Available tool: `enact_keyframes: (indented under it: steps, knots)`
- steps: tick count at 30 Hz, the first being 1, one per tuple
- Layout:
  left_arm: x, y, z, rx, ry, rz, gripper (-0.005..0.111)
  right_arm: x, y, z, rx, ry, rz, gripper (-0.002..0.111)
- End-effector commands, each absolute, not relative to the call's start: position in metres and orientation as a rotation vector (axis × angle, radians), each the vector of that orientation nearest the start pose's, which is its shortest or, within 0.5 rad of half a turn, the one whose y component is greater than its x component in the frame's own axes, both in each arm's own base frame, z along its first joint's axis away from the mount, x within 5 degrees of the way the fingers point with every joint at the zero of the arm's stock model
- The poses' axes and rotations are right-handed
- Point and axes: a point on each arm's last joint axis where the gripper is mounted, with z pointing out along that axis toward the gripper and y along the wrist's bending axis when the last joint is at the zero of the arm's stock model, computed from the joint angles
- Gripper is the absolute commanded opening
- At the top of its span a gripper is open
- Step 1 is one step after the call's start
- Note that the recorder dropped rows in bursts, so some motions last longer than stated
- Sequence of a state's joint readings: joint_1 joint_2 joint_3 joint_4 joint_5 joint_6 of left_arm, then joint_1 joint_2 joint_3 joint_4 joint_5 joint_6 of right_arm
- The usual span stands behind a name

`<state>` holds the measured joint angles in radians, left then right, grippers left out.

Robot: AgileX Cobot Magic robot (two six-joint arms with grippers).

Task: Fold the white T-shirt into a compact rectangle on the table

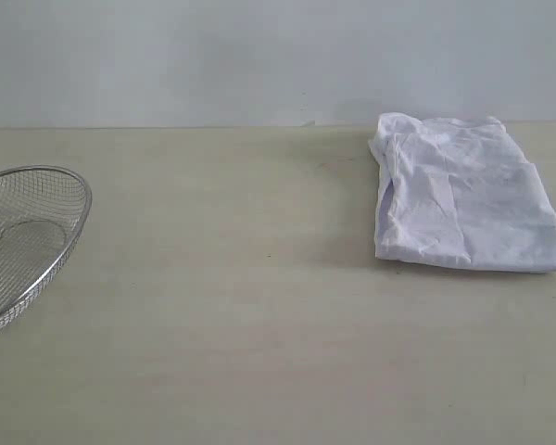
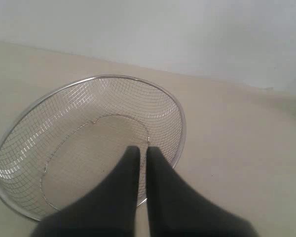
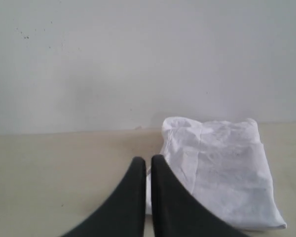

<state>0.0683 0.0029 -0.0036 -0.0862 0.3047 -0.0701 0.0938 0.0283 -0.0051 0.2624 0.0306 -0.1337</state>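
Observation:
The white T-shirt [image 1: 463, 195] lies folded in a rumpled rectangle at the far right of the beige table [image 1: 259, 352], against the wall; its red band and collar tag are hidden. It also shows in the right wrist view as the T-shirt [image 3: 222, 173]. My right gripper [image 3: 148, 160] hovers short of the shirt's near edge, its black fingers shut with only a thin slit and nothing held. My left gripper [image 2: 142, 150] is shut and empty above the steel basket. Neither gripper appears in the exterior view.
A round steel wire-mesh basket [image 1: 23, 236] sits at the table's left edge, empty, and fills the left wrist view as the basket [image 2: 89, 143]. A pale wall [image 1: 259, 56] runs along the table's far edge.

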Motion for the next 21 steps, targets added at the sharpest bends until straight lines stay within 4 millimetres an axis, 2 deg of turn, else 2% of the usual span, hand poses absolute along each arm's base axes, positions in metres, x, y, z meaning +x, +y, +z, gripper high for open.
enact_keyframes:
  steps: [1, 8, 16, 21]
  knots:
    - [0.055, 0.002, 0.187, -0.190, 1.766, -0.088, 0.004, 0.058, 0.008, 0.202, -0.002, 1.615, 0.181, 0.000]
    - [0.055, 0.002, 0.187, -0.190, 1.766, -0.088, 0.004, 0.057, 0.008, 0.195, 0.001, 1.694, 0.183, 0.000]
    - [0.055, 0.002, 0.187, -0.190, 1.766, -0.088, 0.004, 0.055, 0.002, 0.182, 0.118, 1.838, 0.176, 0.000]
    - [0.055, 0.002, 0.187, -0.190, 1.766, -0.088, 0.004, 0.055, 0.002, 0.182, 0.118, 1.835, 0.177, 0.000]
